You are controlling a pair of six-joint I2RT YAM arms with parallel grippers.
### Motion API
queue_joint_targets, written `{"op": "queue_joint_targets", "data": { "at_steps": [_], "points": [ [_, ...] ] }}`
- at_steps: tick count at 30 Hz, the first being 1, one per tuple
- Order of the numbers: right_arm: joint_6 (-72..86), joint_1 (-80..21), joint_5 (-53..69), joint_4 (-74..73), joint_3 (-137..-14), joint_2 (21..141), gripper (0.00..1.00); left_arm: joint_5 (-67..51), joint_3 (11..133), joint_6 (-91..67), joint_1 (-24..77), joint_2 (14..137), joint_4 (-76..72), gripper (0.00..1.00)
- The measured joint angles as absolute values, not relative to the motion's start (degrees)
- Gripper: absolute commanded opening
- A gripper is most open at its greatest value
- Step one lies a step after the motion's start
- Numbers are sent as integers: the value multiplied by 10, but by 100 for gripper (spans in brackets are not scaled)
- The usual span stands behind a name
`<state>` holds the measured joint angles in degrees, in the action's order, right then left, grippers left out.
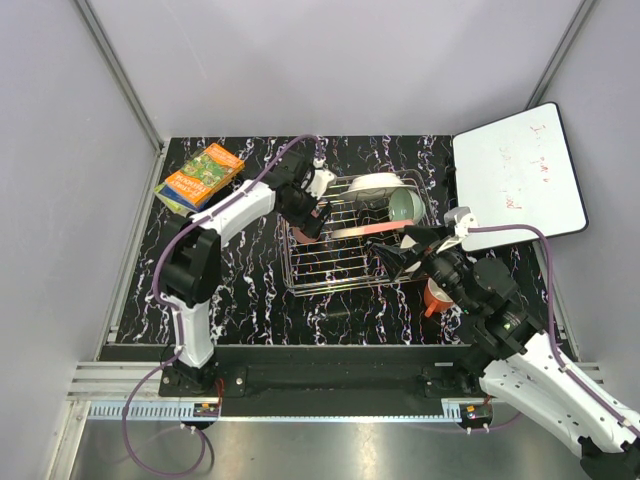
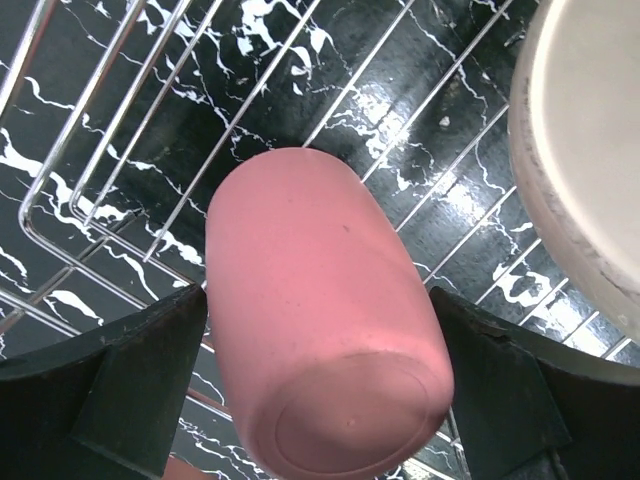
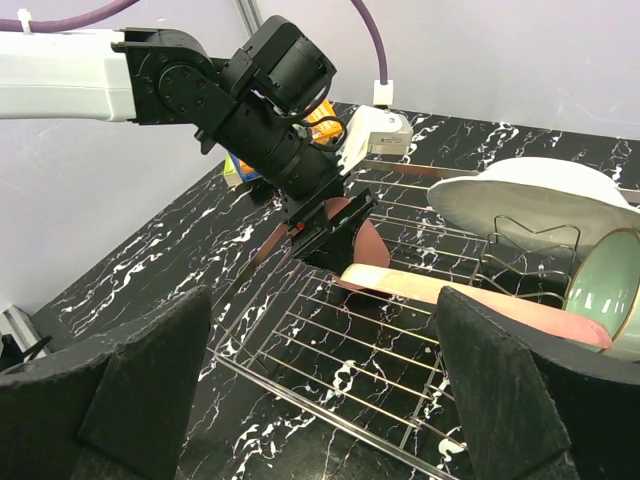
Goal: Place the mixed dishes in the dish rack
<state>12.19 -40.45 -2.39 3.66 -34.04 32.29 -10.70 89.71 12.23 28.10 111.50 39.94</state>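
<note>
We see the left hand (image 2: 318, 330) opening around the pink tumbler (image 2: 300, 250), tilted over the left end of the wire rack (image 1: 320, 270); we can't tell if it touches the wire. The right hand (image 3: 322, 310) is spread wide and holds nothing, at the rack's near-right corner. In the rack are a pink plate (image 1: 365, 230), a green bowl (image 1: 405, 205) and a white dish (image 1: 372, 185); an orange mug (image 1: 437, 297) sits on the desk (image 1: 250, 290) by the right arm.

table (image 1: 250, 290): black, white-veined | dish rack (image 1: 330, 272): centre | snack packet (image 1: 202, 175): far-left corner | white board (image 1: 515, 170): far-right corner | orange mug (image 1: 436, 297): just right of rack
</note>
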Motion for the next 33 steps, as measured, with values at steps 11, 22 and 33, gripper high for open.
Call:
{"op": "queue_joint_targets", "data": {
  "at_steps": [11,22,33],
  "points": [
    [122,-404,-24,36,-336,322,100,-106,892,120,279,1091,424,99],
    [122,-404,-24,36,-333,320,100,-98,903,123,277,1087,446,99],
    [113,-404,-36,17,-331,321,100,-84,934,133,264,1038,489,99]
  ]
}}
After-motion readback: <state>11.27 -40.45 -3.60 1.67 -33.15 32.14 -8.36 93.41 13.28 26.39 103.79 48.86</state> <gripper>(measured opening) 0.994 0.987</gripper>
